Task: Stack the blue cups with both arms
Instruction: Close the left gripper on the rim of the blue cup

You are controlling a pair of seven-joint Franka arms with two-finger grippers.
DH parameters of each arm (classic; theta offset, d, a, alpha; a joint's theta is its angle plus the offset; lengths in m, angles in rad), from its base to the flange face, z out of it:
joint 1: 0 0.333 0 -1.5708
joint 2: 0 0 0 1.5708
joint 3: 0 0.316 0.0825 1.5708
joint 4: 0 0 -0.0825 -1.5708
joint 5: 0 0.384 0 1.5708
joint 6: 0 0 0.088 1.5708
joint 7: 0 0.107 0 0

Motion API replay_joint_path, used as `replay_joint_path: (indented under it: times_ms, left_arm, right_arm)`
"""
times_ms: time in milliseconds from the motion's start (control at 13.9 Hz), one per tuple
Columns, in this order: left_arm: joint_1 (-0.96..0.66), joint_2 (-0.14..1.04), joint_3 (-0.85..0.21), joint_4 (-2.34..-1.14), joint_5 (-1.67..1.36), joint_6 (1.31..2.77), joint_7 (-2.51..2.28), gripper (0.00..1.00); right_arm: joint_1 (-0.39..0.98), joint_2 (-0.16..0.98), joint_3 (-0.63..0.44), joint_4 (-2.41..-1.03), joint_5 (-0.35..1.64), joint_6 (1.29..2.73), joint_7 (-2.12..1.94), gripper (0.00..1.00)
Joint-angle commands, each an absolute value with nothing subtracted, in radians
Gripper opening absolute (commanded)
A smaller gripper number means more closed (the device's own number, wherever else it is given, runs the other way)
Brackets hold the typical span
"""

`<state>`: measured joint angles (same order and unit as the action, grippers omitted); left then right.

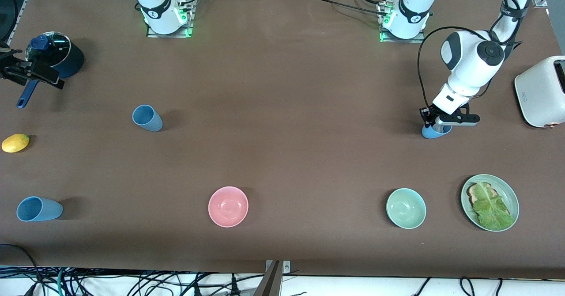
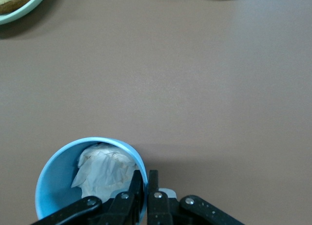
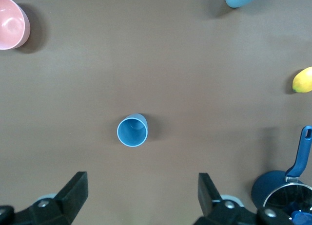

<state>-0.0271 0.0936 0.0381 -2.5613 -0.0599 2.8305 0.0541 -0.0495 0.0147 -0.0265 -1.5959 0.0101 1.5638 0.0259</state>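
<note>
Three blue cups show. One stands at the left arm's end of the table (image 1: 429,133), with crumpled white paper inside (image 2: 105,169). My left gripper (image 2: 146,180) is shut on the blue cup's rim (image 2: 58,159), one finger inside and one outside. A second blue cup (image 1: 148,118) stands upright toward the right arm's end, and it also lies below my right gripper (image 3: 132,130). A third blue cup (image 1: 39,209) stands nearer the front camera. My right gripper (image 3: 144,191) hangs high, open and holding nothing, and shows in the front view (image 1: 31,71) beside the pot.
A dark-blue long-handled pot (image 1: 55,57) and a lemon (image 1: 15,142) sit at the right arm's end. A pink bowl (image 1: 228,206), a green bowl (image 1: 406,208) and a green plate (image 1: 513,195) with toast and lettuce lie along the front. A white toaster (image 1: 540,90) stands beside the left arm.
</note>
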Motion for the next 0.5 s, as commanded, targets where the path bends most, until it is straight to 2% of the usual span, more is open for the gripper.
replay_joint_path:
  times_ms: [0,433]
  left_arm:
    - [-0.025,0.103,0.034,-2.576,-0.054,2.839,0.069,0.0]
    - [-0.025,0.097,0.034,-2.574,-0.054,2.836,0.069,0.0]
  right_arm:
    - [-0.052,0.006,-0.026,-1.592,0.025,1.563,0.028,1.0]
    - [-0.052,0.006,-0.026,-1.592,0.025,1.563,0.028,1.0]
